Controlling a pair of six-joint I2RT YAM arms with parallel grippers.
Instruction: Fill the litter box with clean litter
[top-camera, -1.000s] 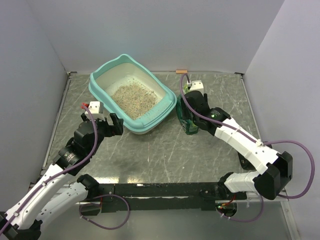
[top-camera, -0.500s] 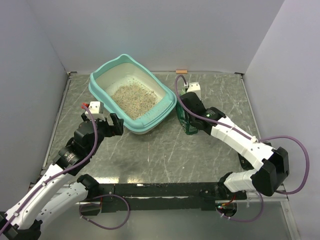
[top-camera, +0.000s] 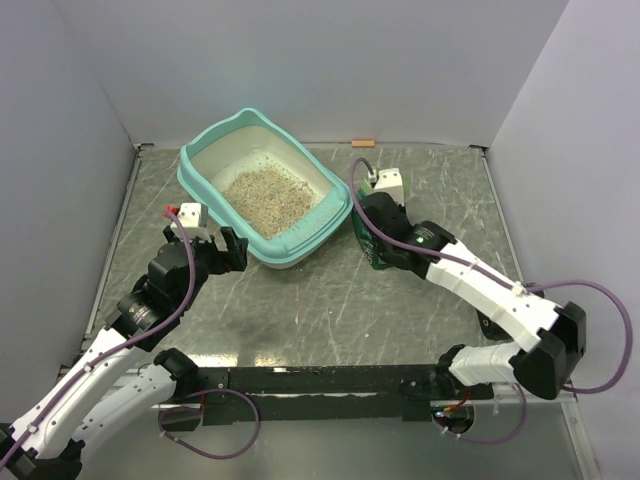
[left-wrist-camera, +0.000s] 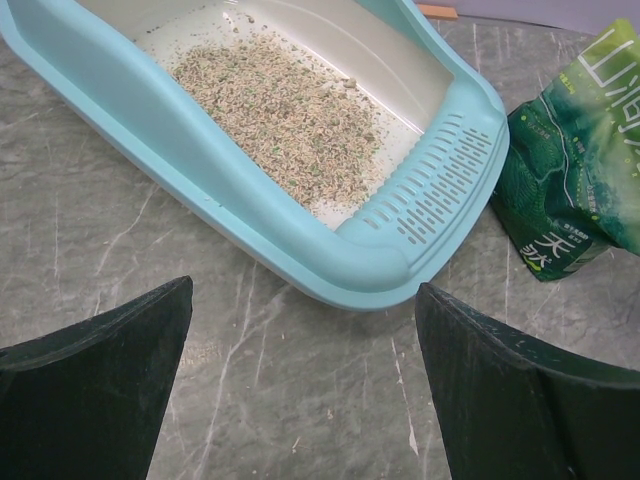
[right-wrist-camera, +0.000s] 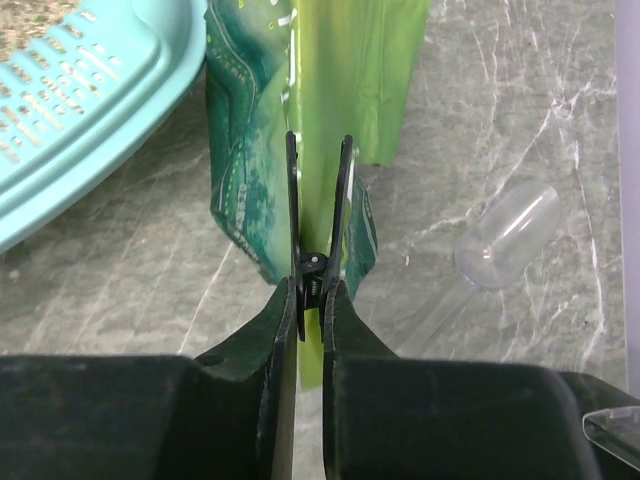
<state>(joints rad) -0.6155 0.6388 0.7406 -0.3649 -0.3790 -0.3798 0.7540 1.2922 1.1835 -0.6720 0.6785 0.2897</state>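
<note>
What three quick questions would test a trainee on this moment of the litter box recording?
1. True or false: the left gripper is clamped on the rim of the litter box.
2. What is the right gripper pinching? A. a black clip at the green pouch. B. the litter box. C. nothing.
3. Fill in: the clean litter lies inside the ____.
Key: 1 false, its jaws stand open, short of the box. 2 A. 3 litter box.
</note>
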